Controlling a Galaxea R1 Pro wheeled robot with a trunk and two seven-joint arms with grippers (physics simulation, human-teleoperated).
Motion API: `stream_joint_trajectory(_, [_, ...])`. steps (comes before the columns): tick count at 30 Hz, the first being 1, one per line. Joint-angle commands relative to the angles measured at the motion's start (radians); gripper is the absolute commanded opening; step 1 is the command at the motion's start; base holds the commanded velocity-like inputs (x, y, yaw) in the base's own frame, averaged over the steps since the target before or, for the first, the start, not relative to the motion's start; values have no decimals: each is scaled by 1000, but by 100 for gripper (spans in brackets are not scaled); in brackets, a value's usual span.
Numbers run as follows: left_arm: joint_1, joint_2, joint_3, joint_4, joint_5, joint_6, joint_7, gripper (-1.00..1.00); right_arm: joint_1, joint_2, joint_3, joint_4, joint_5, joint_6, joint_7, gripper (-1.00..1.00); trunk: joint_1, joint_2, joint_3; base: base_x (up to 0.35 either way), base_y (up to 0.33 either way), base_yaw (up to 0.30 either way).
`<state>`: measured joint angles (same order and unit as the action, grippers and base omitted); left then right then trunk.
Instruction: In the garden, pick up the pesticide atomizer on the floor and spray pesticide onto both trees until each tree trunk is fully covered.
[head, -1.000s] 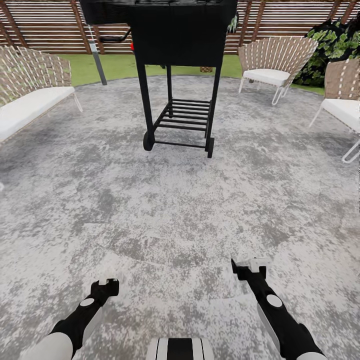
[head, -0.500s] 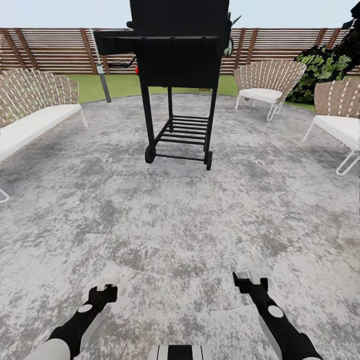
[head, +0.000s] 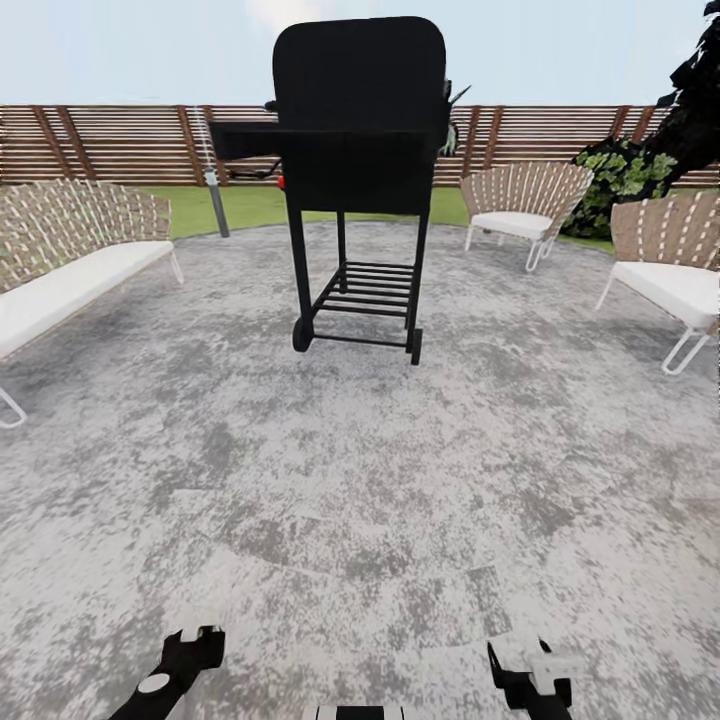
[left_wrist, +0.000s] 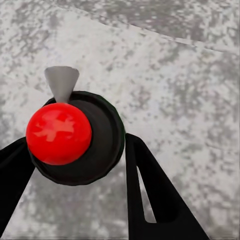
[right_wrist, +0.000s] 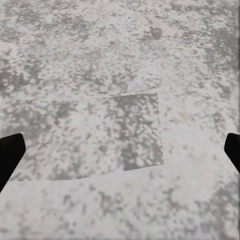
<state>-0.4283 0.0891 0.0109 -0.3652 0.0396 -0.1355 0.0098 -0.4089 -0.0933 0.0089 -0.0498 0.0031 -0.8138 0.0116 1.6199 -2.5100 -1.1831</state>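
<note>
Between your left tool's (left_wrist: 75, 165) black fingers (left_wrist: 150, 195) the pesticide atomizer (left_wrist: 75, 137) sat pinched, red top toward the camera, no label readable. Your right tool (right_wrist: 120, 150) hung spread over the floor (head: 360, 470), a black grill (head: 355, 170) ahead.

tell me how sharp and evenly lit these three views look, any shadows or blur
Head view: flat, even light, no cast shadow under the black grill on the floor; chairs and fence look slightly soft. Left wrist view: the pesticide atomizer close up between dark fingers, its red top glossy, paving behind blurry. Right wrist view: smeared, blocky paving texture, fingertips at the edges.
</note>
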Motion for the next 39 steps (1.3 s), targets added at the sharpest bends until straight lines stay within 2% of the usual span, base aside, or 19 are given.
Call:
stream_joint_trajectory(1, [10, 0, 0, 1, 4, -16, 1, -100, 19, 0, 0, 13, 0, -36, 2, 100, -1, 0, 5, 0, 0, 0])
stream_joint_trajectory(4, [39, 0, 0, 3, 5, -68, 3, -100, 39, 2, 1, 23, 1, -67, 5, 100, -2, 1, 21, 0, 0, -29])
stream_joint_trajectory(7, [68, 0, 0, 1, 5, -90, 5, -100, 45, 4, 2, 25, 1, -73, 6, 100, -3, 1, 38, 0, 0, -87])
stream_joint_trajectory(14, [79, -2, 0, -2, 6, -96, 5, -100, 49, 6, 1, 25, 1, -74, 5, 100, -6, 3, 74, 0, 0, -76])
stream_joint_trajectory(32, [80, -2, 0, 3, 6, -95, 5, -100, 49, 9, 2, 25, -1, -76, 4, 100, -15, 7, 145, 0, 0, -2])
stream_joint_trajectory(39, [80, -2, 0, 3, 6, -95, 5, -100, 49, 22, 2, 25, -2, -77, 4, 100, -18, 9, 172, 0, 0, 0])
